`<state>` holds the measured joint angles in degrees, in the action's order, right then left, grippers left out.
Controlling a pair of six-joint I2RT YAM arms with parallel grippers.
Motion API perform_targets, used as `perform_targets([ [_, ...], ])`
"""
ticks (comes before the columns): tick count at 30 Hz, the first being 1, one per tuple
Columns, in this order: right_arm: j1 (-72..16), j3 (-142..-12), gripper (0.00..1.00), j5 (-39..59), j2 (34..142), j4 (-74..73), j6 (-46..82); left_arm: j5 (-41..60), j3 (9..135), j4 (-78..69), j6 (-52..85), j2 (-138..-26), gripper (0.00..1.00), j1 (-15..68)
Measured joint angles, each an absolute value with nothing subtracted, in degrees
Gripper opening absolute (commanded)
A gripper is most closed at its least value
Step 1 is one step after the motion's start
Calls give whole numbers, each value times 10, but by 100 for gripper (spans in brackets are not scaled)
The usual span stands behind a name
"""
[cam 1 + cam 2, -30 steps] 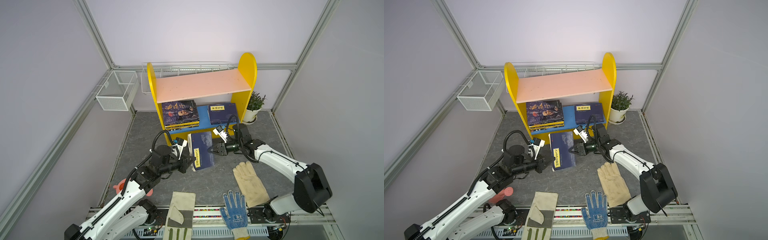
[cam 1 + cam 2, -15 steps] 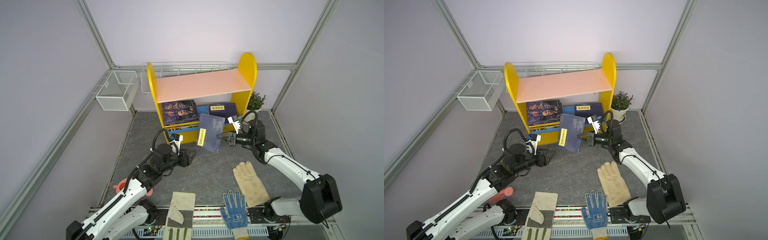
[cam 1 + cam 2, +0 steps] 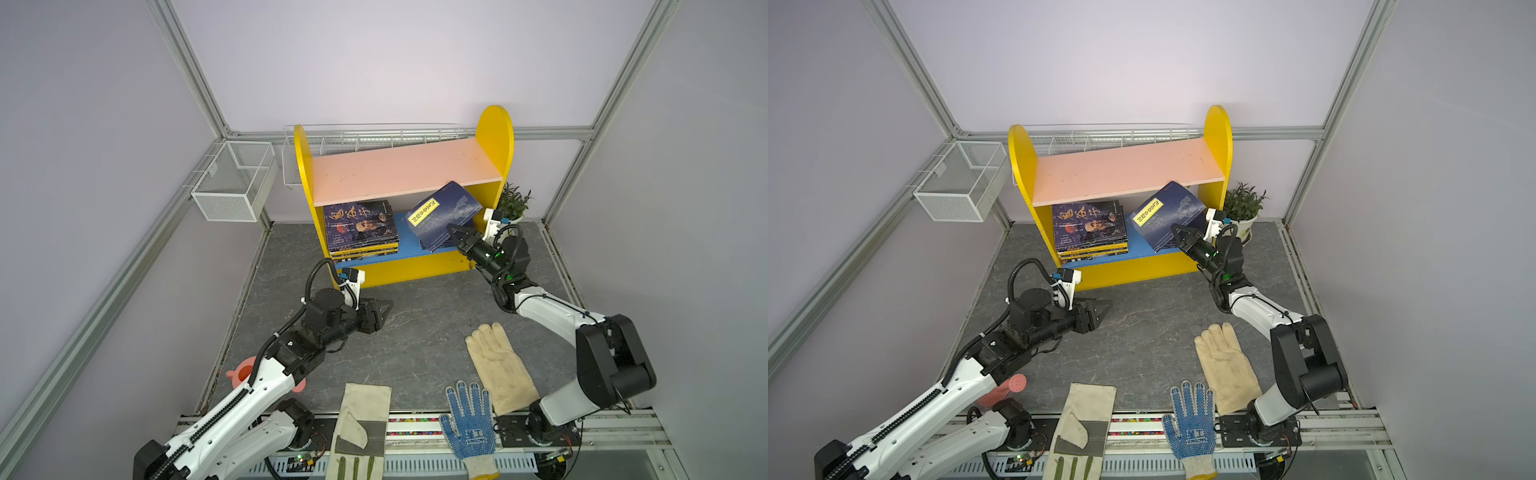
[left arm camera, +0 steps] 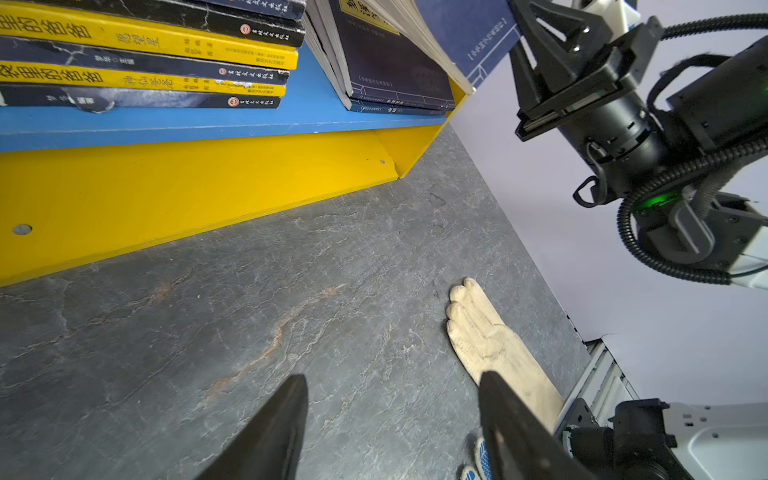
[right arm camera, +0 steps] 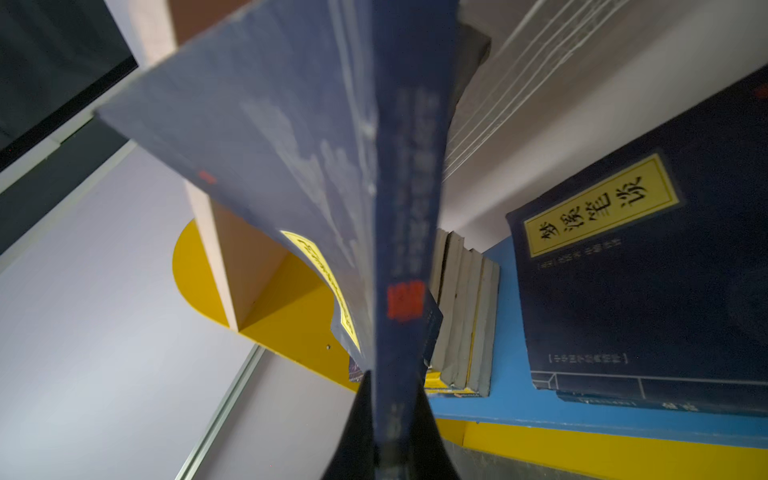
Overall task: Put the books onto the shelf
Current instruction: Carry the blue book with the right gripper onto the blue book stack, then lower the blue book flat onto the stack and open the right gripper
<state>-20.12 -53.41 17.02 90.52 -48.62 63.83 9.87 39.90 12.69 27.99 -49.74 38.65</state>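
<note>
The left arm (image 3: pixel 257 390) and right arm (image 3: pixel 548 309) share one build — glossy white shells on the long links, matte black joints between. A ribbed black cable (image 3: pixel 1023 262) loops over each wrist beside a white camera block (image 3: pixel 1069 282). The left claw (image 4: pixel 391 374) and right claw (image 3: pixel 454 235) each carry two black tapered fingers (image 4: pixel 274 432); a green light (image 4: pixel 656 201) glows on the right wrist.

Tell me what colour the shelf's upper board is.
Pale pink. The upper board shows best from above, in both top views.

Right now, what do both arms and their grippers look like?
The left arm and right arm have white shells, black joints and ribbed black cables at the wrists. The left gripper and right gripper have tapered black fingers.
</note>
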Motion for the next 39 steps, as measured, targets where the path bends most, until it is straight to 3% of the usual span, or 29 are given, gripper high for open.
perform_targets([
  [11,-232,-534,7,15,926,-506,692,99,396,138,278,-495,66,387],
  [39,-242,-563,13,-75,1032,-534,796,90,375,157,278,-474,66,387],
])
